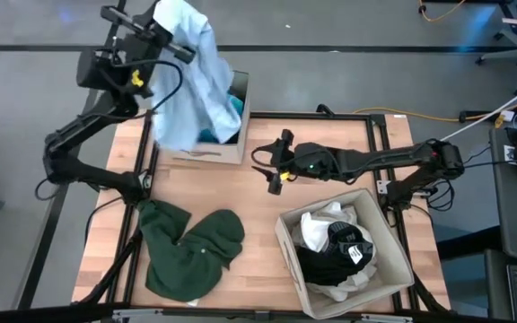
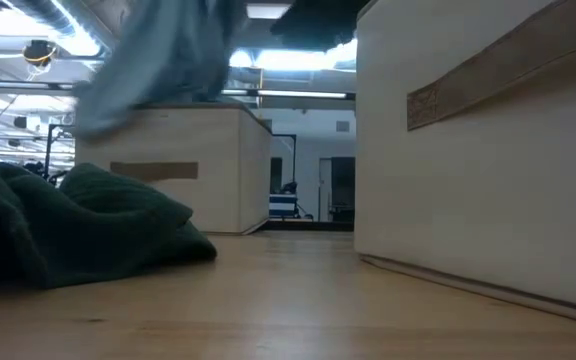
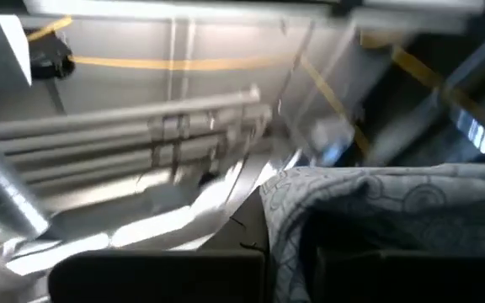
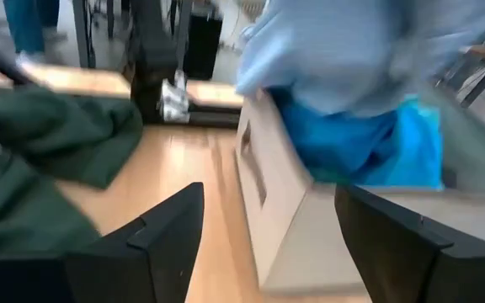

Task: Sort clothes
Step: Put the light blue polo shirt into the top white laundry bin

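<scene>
Left box (image 1: 206,154) at table's far edge: bright blue cloth (image 1: 235,100) inside; left gripper (image 1: 164,38) raised above it, clamped on pale blue shirt (image 1: 189,76) draping into box; green garment (image 1: 188,249) crumpled on table (image 1: 258,224) near front; right gripper (image 1: 267,167) mid-table, fingers spread, empty; right box (image 1: 393,269): white (image 1: 317,229) and black clothes (image 1: 344,247) piled inside.

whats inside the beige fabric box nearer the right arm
The beige square fabric box holds a white garment with a black garment on top. Anything beneath them is covered.
</scene>
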`<state>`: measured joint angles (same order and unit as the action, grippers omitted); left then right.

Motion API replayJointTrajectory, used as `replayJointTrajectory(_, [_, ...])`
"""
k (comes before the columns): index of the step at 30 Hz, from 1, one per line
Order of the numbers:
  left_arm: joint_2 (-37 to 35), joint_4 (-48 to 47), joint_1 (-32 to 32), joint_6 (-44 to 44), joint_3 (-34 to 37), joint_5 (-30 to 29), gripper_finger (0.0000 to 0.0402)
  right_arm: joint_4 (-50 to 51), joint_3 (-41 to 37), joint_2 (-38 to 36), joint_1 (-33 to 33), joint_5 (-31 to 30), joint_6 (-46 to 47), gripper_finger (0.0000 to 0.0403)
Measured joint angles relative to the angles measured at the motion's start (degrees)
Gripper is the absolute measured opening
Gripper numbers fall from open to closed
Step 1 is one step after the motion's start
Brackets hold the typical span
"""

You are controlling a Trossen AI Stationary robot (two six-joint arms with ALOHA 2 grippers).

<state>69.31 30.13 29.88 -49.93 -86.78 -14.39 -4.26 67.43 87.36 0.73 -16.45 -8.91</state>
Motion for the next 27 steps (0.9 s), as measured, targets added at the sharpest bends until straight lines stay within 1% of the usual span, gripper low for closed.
replayJointTrajectory(3, [2.27,7.92,2.8,5.44,-0.19,4.66,0.0007,1.24,-0.03,0.04,0.0,0.0,1.1,0.0269])
replayJointTrajectory(7, [4.6,13.27,7.35,6.14,-2.58,5.43,0.0004,3.6,0.05,-0.09,0.0,-0.02,2.89,0.0269])
replayJointTrajectory(11, [7.09,13.13,12.01,8.38,-5.57,5.28,0.0011,4.7,0.03,-0.08,0.0,0.34,3.12,0.0269])
replayJointTrajectory(15, [8.5,11.36,16.28,13.66,-5.81,5.37,0.0017,5.38,0.03,-0.08,0.0,0.55,4.07,0.0269])
replayJointTrajectory(17, [9.11,7.3,17.94,15.95,-5.57,5.1,0.0016,5.75,0.03,-0.08,0.0,0.55,4.15,0.0269])
replayJointTrajectory(19, [9.82,-0.37,18.92,18.24,-5.55,4.94,0.0014,6.71,0.03,-0.08,0.0,0.57,4.15,0.0269])
replayJointTrajectory(27, [10.39,-40.39,18.59,27.73,-5.44,5.16,0.0013,9.66,-0.27,-0.08,0.0,0.59,5.99,0.0269])
